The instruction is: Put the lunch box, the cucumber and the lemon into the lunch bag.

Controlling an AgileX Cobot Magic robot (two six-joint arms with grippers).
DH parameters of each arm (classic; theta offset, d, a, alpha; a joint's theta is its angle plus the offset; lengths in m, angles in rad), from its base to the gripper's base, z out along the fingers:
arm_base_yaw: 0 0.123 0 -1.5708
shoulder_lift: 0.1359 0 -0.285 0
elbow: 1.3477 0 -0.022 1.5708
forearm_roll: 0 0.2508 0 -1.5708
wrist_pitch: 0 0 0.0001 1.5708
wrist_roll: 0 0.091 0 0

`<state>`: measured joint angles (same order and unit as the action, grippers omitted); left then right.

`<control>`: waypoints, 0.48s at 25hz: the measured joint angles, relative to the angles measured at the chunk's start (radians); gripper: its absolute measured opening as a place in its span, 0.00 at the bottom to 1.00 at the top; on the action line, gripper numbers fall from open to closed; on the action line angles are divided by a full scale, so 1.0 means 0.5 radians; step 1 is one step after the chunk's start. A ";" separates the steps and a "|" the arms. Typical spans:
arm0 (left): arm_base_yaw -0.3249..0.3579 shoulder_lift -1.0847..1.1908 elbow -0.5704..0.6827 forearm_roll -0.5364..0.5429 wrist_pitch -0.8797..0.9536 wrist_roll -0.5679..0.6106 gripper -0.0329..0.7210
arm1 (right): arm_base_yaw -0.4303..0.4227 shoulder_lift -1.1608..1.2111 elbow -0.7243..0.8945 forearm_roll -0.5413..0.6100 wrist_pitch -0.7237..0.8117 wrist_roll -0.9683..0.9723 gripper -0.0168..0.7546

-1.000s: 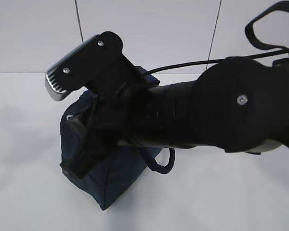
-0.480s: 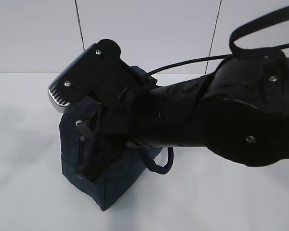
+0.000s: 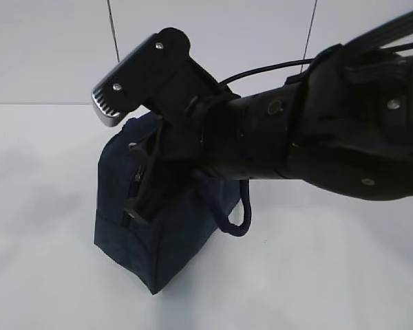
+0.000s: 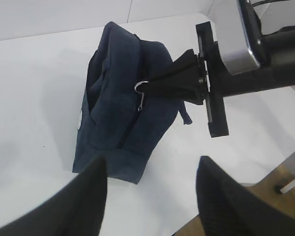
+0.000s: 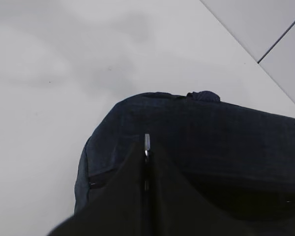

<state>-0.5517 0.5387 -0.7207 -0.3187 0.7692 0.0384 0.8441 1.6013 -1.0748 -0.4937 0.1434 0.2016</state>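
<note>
Two arms show, one working and one idle. Largest surface: the table [image 3: 48, 275], matte white, smooth, with a tiled pale wall behind it. Next, the right arm [image 3: 330, 137], glossy black rounded housings with small screw heads, reaching across the exterior view from the right and carrying a ribbed silver-and-black camera block [image 3: 134, 79] at the wrist. Below it stands the lunch bag [image 3: 172, 240], boxy dark navy woven fabric, soft-sided, seams visible, resting on the table and tipped slightly, one corner toward the camera; a rounded loop handle [image 3: 237, 223] hangs at its right side, and the zipper track [image 4: 130, 130] runs along its top edge. The lunch box, cucumber and lemon are not visible in any view. The right hand [image 4: 155, 88] is clenched, its tapered black fingers pinched together on the metal ring pull [image 4: 141, 87], a small bright wire loop with a slim tab beneath. The left hand [image 4: 150, 182] is released, holding nothing, its two blunt matte black fingers [image 4: 91, 201] spread apart above the table, near the bag but clear of it.
</note>
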 joint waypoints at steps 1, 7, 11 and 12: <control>0.000 0.000 0.000 0.000 0.000 0.000 0.58 | 0.000 0.000 0.000 -0.015 0.000 0.000 0.05; 0.000 0.000 0.000 0.000 0.000 0.000 0.58 | 0.000 0.000 -0.026 -0.035 -0.004 0.058 0.05; 0.000 0.000 0.000 0.000 0.000 0.000 0.58 | 0.026 0.000 -0.026 -0.039 -0.004 0.098 0.05; 0.000 0.000 0.000 0.000 0.000 0.000 0.58 | 0.036 0.004 -0.026 -0.039 -0.007 0.103 0.05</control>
<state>-0.5517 0.5387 -0.7207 -0.3187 0.7692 0.0384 0.8621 1.6032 -1.0876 -0.5134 0.1400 0.2530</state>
